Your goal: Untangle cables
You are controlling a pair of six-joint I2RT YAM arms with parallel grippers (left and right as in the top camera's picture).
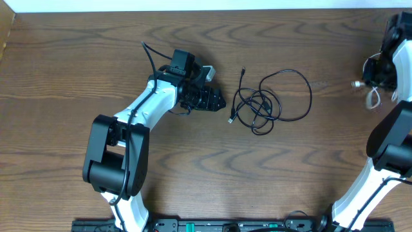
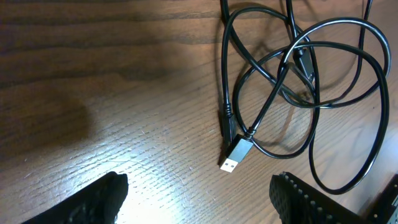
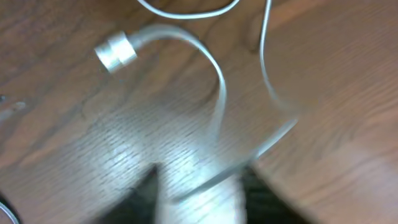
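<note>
roughly at mid-counter lies the black tangle [image 1: 261,103], loops of thin black cable crossed over one another and flat on the wood. how many black cords make it up cannot be told from the knot. two free ends show from overhead: a thin plug [image 1: 243,69] pointing toward the far edge, and a usb plug [image 2: 236,155] on the side nearest the left gripper. the one white cable [image 1: 372,98] lies well to the right of the tangle, near the right border of the overhead view. it is a short curl with a silver barrel plug [image 3: 116,51] at its free end.

bare counter [image 1: 77,64] surrounds the tangle on every side. the far edge is well beyond it, and a strip of open wood lies between it and each arm.

the left gripper [image 1: 215,100] sits just left of the tangle, low over the wood. its jaws stand wide apart and hold nothing. in the left wrist view the usb plug lies ahead of the gap, touching neither finger [image 2: 102,199].

the right gripper [image 1: 376,72] is over the white cable, well right of the tangle. its jaws are partly apart, and the cord runs blurred through the gap. whether it touches either finger [image 3: 142,198] i cannot tell.

count: two arms, two grippers, one white cable, one black tangle.
</note>
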